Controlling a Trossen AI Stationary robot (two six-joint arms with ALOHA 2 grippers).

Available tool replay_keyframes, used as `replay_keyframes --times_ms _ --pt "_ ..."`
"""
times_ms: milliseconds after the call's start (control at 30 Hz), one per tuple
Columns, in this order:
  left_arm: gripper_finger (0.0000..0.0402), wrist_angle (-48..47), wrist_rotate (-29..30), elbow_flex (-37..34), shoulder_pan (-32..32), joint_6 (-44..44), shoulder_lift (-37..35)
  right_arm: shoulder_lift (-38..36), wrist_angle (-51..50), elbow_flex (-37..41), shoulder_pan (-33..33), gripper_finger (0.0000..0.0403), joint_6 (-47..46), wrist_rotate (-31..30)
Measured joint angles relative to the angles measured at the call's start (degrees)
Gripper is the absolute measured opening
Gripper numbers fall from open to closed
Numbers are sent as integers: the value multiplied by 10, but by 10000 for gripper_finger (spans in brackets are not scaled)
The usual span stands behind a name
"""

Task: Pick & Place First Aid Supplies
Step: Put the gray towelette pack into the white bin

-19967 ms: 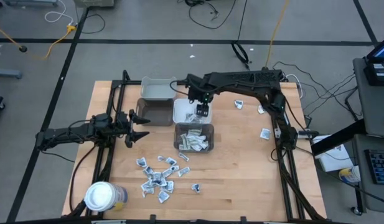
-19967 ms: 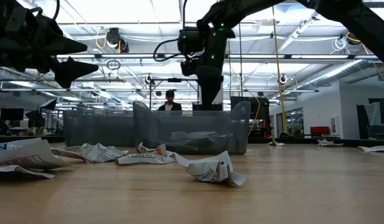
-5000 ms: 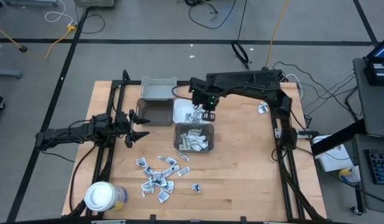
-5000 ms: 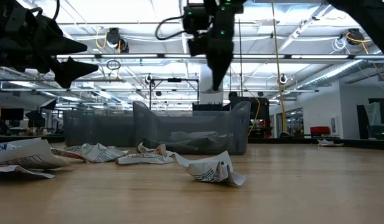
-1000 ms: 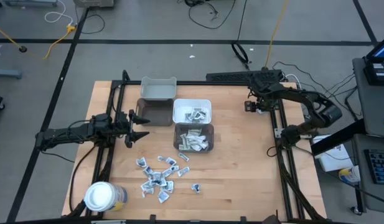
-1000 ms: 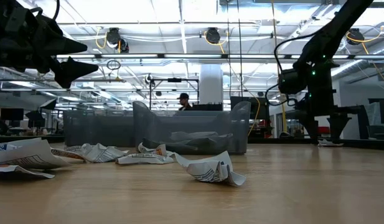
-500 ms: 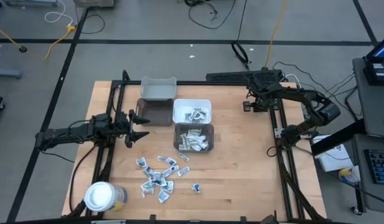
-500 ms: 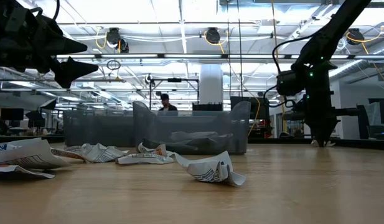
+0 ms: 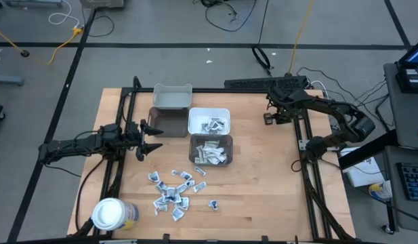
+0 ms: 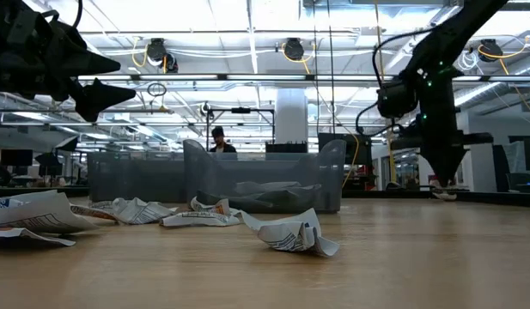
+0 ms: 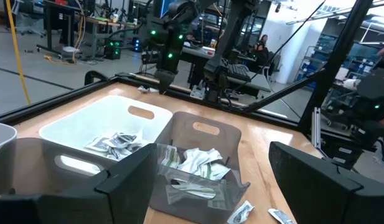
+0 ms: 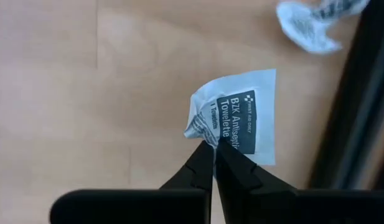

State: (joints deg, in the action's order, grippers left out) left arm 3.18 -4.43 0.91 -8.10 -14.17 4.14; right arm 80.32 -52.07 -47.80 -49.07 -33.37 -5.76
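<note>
Right tool [image 9: 268,118] now lower; packets [image 9: 210,152] in grey bin [image 9: 228,150]

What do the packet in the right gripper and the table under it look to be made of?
The packet, pinched at one corner by the shut right gripper, looks like thin matte paper, maybe foil-lined: it creases near the pinch and carries dark printed text on white. The table looks like light wood with a smooth, faintly satin finish: board seams and pale grain show.
</note>
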Motion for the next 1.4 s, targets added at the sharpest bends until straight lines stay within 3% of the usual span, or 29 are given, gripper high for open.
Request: replay_keyframes --times_ms 500,833,1400 --pt "310 0 0 0 0 0 0 -11 -145 -172 73 1 12 -4" --pt "310 0 0 0 0 0 0 -5 -186 -273 83 0 16 -18" --pt "310 0 0 0 0 0 0 209 -217 -540 246 0 44 31"
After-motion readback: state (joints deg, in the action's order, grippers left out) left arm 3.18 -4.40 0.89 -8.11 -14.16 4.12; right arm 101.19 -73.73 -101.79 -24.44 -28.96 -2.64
